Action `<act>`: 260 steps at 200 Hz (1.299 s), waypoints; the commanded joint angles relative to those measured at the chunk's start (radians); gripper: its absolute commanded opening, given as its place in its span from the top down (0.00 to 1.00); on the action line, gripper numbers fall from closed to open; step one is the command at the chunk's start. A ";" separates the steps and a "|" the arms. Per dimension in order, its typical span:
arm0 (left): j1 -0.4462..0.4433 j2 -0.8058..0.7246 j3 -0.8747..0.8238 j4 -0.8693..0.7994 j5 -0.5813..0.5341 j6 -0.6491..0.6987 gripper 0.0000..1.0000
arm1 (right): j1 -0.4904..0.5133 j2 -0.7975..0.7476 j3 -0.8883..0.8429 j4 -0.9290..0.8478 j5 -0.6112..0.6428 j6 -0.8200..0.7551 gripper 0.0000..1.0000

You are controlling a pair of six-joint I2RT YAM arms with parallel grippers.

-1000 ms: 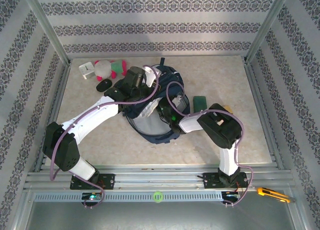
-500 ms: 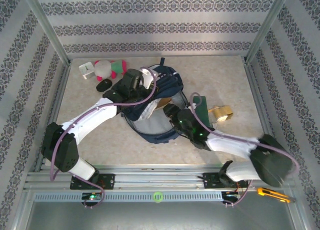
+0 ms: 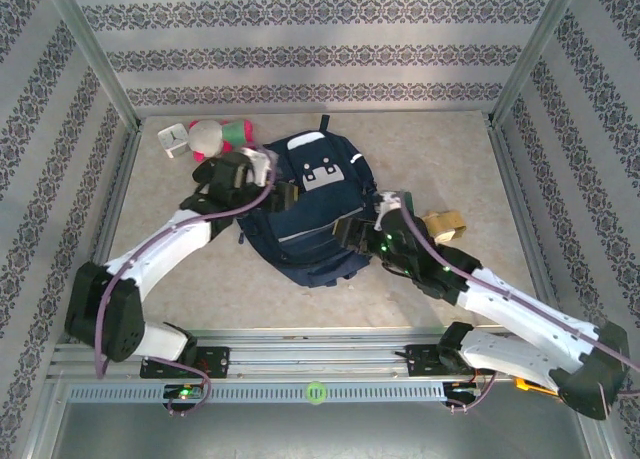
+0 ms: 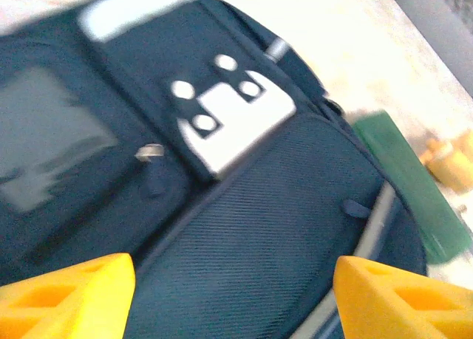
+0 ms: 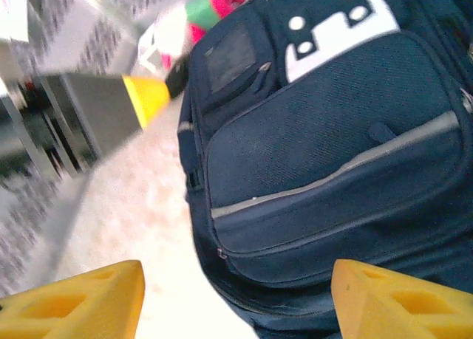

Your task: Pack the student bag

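Student bag: the navy backpack [image 3: 312, 207] lies flat on the table [image 3: 450, 154], front side up, near the middle and a little left of centre. Its top points to the far side.
Bag front: a grey-white patch with round dots sits on the upper pocket. Thin pale stripes cross the lower mesh pocket. The zips seen from the right wrist look closed.
Left tool: the left tool [image 3: 282, 192] is released. Its yellow fingers [image 4: 70, 295] stand wide apart with nothing between them. It sits at the bag's far left edge, over the fabric; I cannot tell whether it touches.
Right tool: the right tool [image 3: 352, 235] is also released. Its yellow fingers [image 5: 74, 298] are spread and grasp nothing. It is at the bag's near right edge.
Plush toy: a pink, white and green soft toy [image 3: 215, 134] lies in the far left corner, beyond the left tool.
White object: a small white item [image 3: 173, 139] stands just left of the plush toy; too small to name.
Green case: a flat dark green case [image 4: 410, 184] lies just right of the bag.
Tape roll: a tan roll [image 3: 445, 224] lies right of the green case, beside the right arm.
Utility knife: a yellow knife [image 3: 528, 384] rests on the near rail at the right, partly hidden by the right arm.
Green ring: a small ring [image 3: 316, 390] sits on the near rail between the two arm bases.
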 commanded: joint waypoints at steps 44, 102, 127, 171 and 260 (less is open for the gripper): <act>0.278 -0.130 -0.207 -0.079 0.109 -0.144 0.27 | 0.103 0.399 0.164 -0.188 -0.310 -1.038 0.29; 0.294 -0.147 -0.305 -0.027 0.067 -0.151 0.27 | 0.092 0.705 0.217 -0.122 -0.155 -1.208 0.39; 0.297 -0.115 -0.280 -0.074 0.065 -0.043 0.24 | 0.067 0.703 0.227 -0.121 -0.199 -1.241 0.77; 0.303 -0.138 -0.339 0.034 0.236 0.055 0.24 | -0.112 0.429 0.208 -0.245 -0.500 -1.441 1.00; 0.245 -0.107 -0.546 0.549 0.485 -0.027 0.29 | -0.348 0.382 0.434 -0.504 -0.771 -1.674 1.00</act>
